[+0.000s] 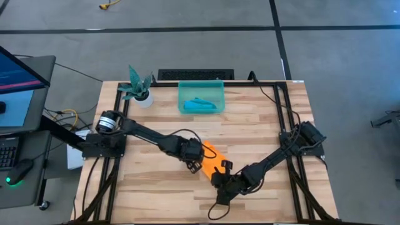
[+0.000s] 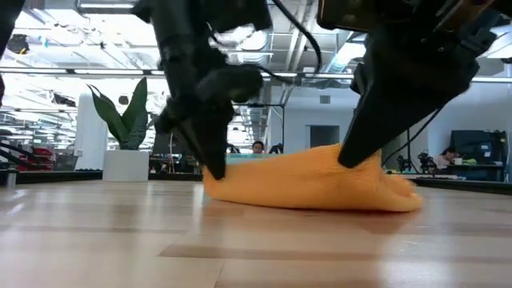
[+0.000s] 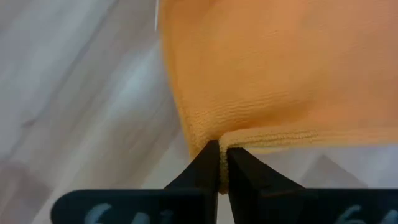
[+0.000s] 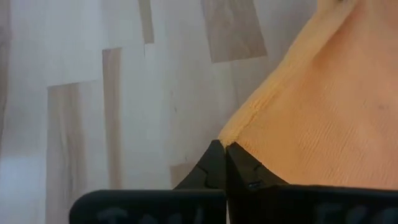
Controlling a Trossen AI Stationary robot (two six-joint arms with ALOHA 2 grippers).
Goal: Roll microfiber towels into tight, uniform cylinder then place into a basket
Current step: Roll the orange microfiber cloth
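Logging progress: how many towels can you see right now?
2. The orange towel lies mid-table, pinched at its corners by the left claw and right claw. The teal towel sits in the basket. None seems hidden.

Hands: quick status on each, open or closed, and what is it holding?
Left hand: closed, pinching an edge of the orange towel.
Right hand: closed, pinching a corner of the same orange towel.

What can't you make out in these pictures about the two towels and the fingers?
- Orange towel: in the high view both arms cover most of it; how far it is rolled is hidden.
- Teal towel in the basket: too small to judge its roll.
- Low view: both fingertips hide parts of the orange towel.
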